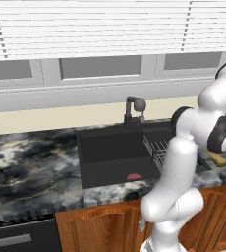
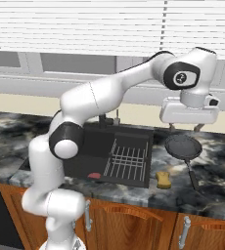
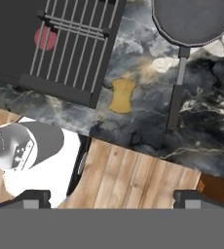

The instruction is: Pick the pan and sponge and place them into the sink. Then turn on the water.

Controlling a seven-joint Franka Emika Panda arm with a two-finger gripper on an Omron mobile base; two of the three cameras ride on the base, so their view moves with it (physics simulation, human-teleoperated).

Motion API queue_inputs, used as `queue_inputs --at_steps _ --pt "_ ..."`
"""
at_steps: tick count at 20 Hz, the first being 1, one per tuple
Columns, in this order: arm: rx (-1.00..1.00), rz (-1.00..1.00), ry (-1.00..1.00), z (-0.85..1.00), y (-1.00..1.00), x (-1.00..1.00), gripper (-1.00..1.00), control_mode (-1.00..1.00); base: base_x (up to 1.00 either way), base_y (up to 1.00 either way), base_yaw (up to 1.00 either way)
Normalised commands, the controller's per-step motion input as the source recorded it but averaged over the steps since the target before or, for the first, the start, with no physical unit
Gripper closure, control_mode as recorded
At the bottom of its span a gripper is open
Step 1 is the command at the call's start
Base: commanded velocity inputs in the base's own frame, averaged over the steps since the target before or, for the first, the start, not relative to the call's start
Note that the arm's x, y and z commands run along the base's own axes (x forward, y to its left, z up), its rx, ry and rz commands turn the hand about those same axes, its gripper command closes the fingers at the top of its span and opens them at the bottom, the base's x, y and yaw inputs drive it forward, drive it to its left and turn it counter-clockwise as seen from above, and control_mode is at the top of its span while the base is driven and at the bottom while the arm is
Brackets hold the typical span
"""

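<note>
The jaws (image 2: 185, 128) stand open and empty high up, not over the pan (image 2: 183, 145); its handle (image 2: 192, 177) runs toward the counter's front edge.

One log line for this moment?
gripper: open, high above counter's front | dark grey round frying pan: on counter | yellow sponge: on counter | black sink: no water

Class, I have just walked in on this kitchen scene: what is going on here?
A white robot arm holds its open gripper high above the counter's front, gripping nothing. The pan and the yellow sponge both lie on the counter to the right of the sink, not yet moved. A wire dish rack sits in the sink's right part. No water runs from the faucet.
</note>
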Motion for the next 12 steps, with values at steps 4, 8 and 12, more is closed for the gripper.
queue_inputs --at_steps 4,8,12 --pt "0.0 0.1 0.03 -0.18 -0.23 0.12 -1.0 -1.0 0.0 0.0 0.0" --pt "0.08 0.01 -0.03 -0.29 -0.28 0.1 -1.0 -1.0 0.0 0.0 0.0" --pt "0.06 0.0 -0.04 -0.3 -0.17 0.13 -1.0 -1.0 0.0 0.0 0.0"
